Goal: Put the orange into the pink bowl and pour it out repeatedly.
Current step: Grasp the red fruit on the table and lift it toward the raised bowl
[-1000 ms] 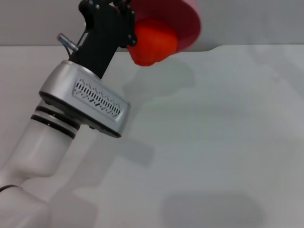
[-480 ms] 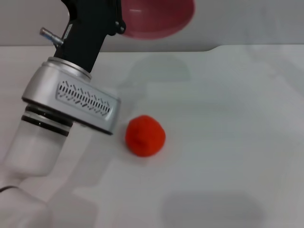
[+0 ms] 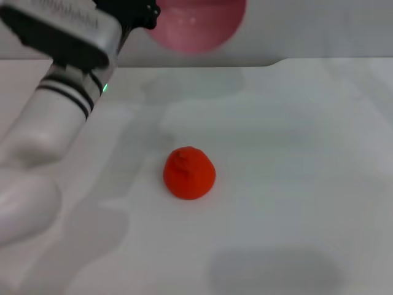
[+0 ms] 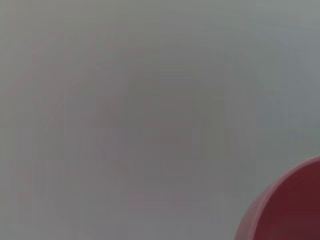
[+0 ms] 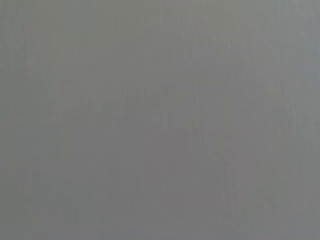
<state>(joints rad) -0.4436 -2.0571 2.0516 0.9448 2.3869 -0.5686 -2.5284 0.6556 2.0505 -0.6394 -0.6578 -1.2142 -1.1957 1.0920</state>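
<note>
The left gripper point(image 3: 146, 11) is holding the pink bowl point(image 3: 195, 24) aloft by its rim at the far side of the white table point(image 3: 295, 153). The orange point(image 3: 189, 173) is lying on the table, well below the bowl. The right gripper is out of sight.

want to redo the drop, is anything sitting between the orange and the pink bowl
Nothing visible does. The orange lies alone on the white table, and the left hand holds the pink bowl raised beyond it, with only bare tabletop between them.

White table point(image 3: 295, 184), grey wall point(image 3: 319, 27) behind
</note>
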